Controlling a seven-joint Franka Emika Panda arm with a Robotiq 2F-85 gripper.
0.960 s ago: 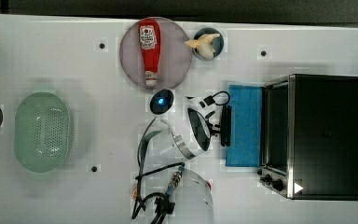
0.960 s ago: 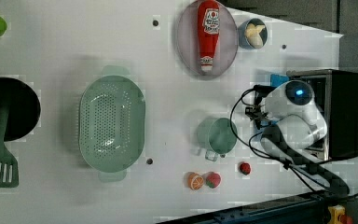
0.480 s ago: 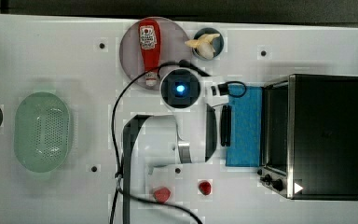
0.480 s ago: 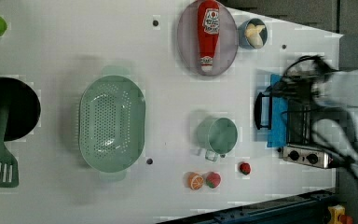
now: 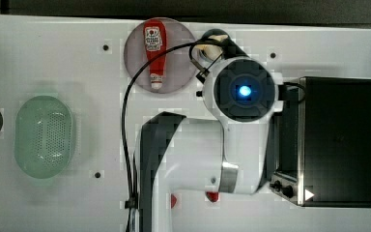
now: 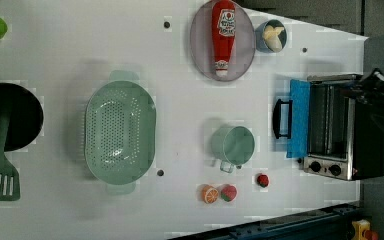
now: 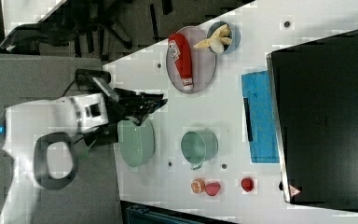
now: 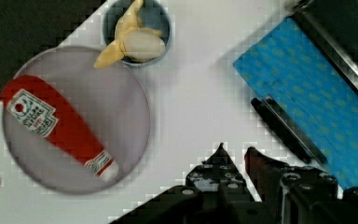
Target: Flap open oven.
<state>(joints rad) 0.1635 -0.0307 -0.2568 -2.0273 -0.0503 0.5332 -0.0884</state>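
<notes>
1. The oven (image 6: pixel 342 127) stands at the left view's right end of the white bench (image 6: pixel 130 50), its blue-tinted glass door (image 6: pixel 298 117) flapped down flat onto the bench surface, the black bar handle (image 6: pixel 282 118) at the door's free edge.
2. The oven's black knobs (image 6: pixel 325 168) sit on the silver front frame, beside the open cavity.
3. In the wrist view the end effector (image 8: pixel 233 156) hangs above bare bench between the door's handle and the round plate (image 8: pixel 121 116); its two fingertips (image 8: pixel 220 151) stand a narrow gap apart with nothing between them.
4. In the right view the end effector (image 7: pixel 156 103) is raised well clear of the oven.
5. A red ketchup bottle (image 6: pixel 223 37) lies on the plate, and a peeled banana (image 6: pixel 273 35) rests in a small blue bowl (image 6: pixel 263 44) just beside it.
6. A green cup (image 6: pixel 234 145) stands near the open door; a green colander (image 6: pixel 120 131) lies farther toward the left view's left.
7. Small toy fruits (image 6: pixel 219 193) lie near the cup.
</notes>
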